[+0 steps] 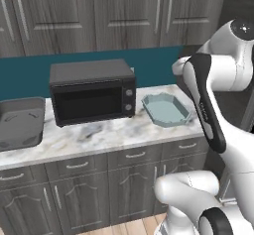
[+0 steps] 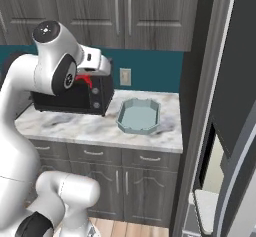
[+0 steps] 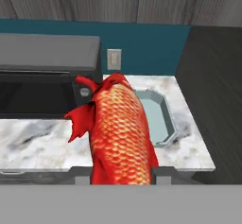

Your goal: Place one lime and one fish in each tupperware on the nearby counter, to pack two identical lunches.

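Fish (image 3: 120,128), bright red-orange and scaly, sits clamped between the gripper's (image 3: 121,173) two finger tips, held in the air above the marble counter (image 3: 38,142); beyond it lies the pale teal octagonal tupperware (image 1: 166,109), just right of the black microwave (image 1: 93,90); the dark grey tupperware (image 1: 21,121) rests at the counter's far left.

black microwave (image 1: 92,91), wall outlet (image 2: 125,76), fridge (image 2: 235,131)

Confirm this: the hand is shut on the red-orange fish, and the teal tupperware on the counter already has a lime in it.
Not quite. The hand is shut on the red-orange fish, but the teal tupperware on the counter is empty, with no lime in it. The left base view shows its bare inside.
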